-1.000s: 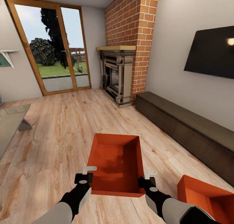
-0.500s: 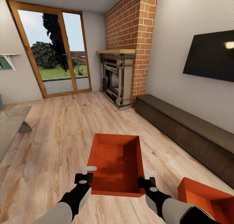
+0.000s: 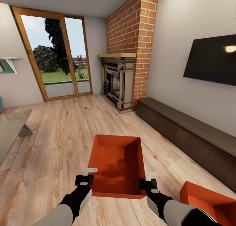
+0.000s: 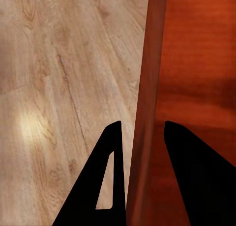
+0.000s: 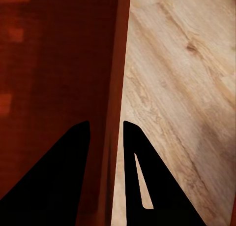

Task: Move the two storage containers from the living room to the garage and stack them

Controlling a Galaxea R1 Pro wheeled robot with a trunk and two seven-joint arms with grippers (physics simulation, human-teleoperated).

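Light wood planks (image 3: 62, 131) run across the living room, and the scene reads clockwise from the far left. At nine o'clock a glass tabletop (image 3: 11, 126) juts in at the frame edge, with a white wall shelf (image 3: 9, 62) above it. At eleven o'clock stand the wood-framed glass doors (image 3: 57, 53), showing grass and a dark shrub outside. At twelve to one o'clock rises the brick fireplace (image 3: 126, 55), its wooden mantel over a carved greyish-beige surround. At two o'clock a black wall TV (image 3: 211, 60) hangs on the pale wall, and below it, from two to four o'clock, stretches the long dark low cabinet (image 3: 193, 134). Close in, at six o'clock, one open orange-red storage container (image 3: 118, 165) is held off the planks between both arms. The left gripper (image 3: 86, 176) sits at the container's near left corner; in the left wrist view its two black fingers (image 4: 105, 181) straddle the container's upright side wall (image 4: 147, 108), one finger outside over the floor and one inside the bin, pinched narrow on that wall. The right gripper (image 3: 148, 181) sits at the near right corner; in the right wrist view its fingers (image 5: 142, 177) likewise stand either side of the bin's wall (image 5: 115, 98), clamped narrow on it. At five o'clock the second storage container (image 3: 206, 203) rests on the planks, just beside the right forearm, its open top up and cut by the frame edge.
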